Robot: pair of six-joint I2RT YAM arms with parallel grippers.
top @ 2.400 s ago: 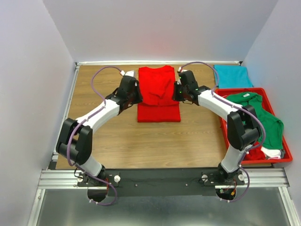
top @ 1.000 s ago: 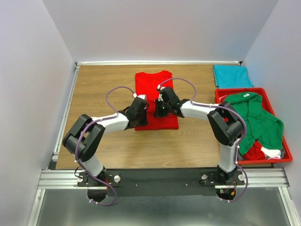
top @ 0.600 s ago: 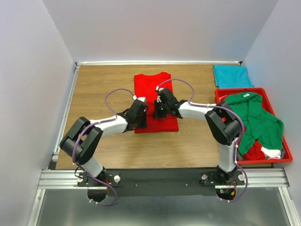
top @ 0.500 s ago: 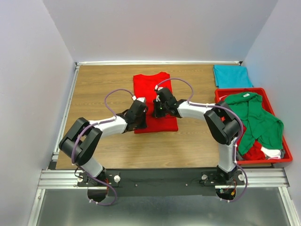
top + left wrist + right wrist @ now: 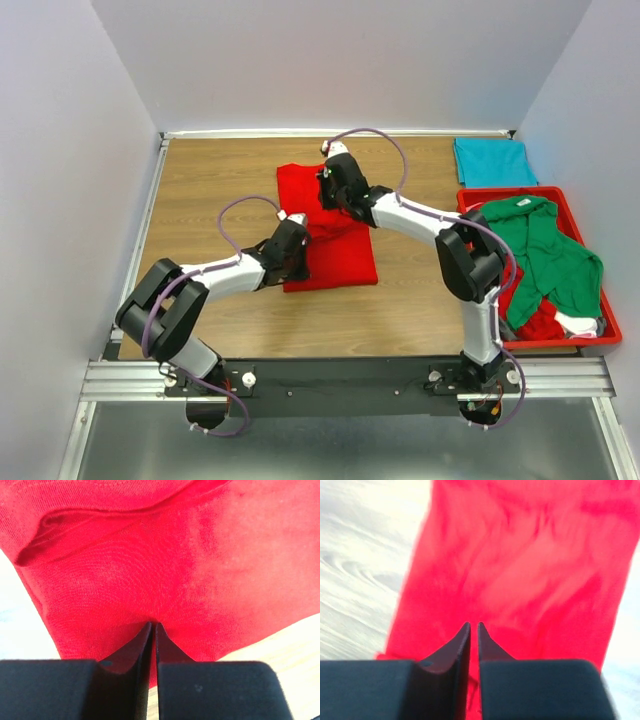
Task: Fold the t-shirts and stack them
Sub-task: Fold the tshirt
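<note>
The red shirt [image 5: 340, 255] lies folded in a rough oblong at the middle of the desk [image 5: 200, 190], its far half rumpled and its near half flatter. The left end effector [image 5: 153, 625] is down at the shirt's near left edge, its fingers closed to a hairline slit with the tips against the red cloth; whether any cloth is pinched between them I cannot tell. A folded hem ridges up just beyond it. The right end effector [image 5: 473, 625] is over the shirt's far part, with a narrow gap between its fingers; its view is blurred, and I cannot tell if it grips anything. A teal shirt [image 5: 490, 160] lies flat at the far right corner. Beside it, a green shirt [image 5: 550, 250] is heaped in the tray [image 5: 545, 191]
</note>
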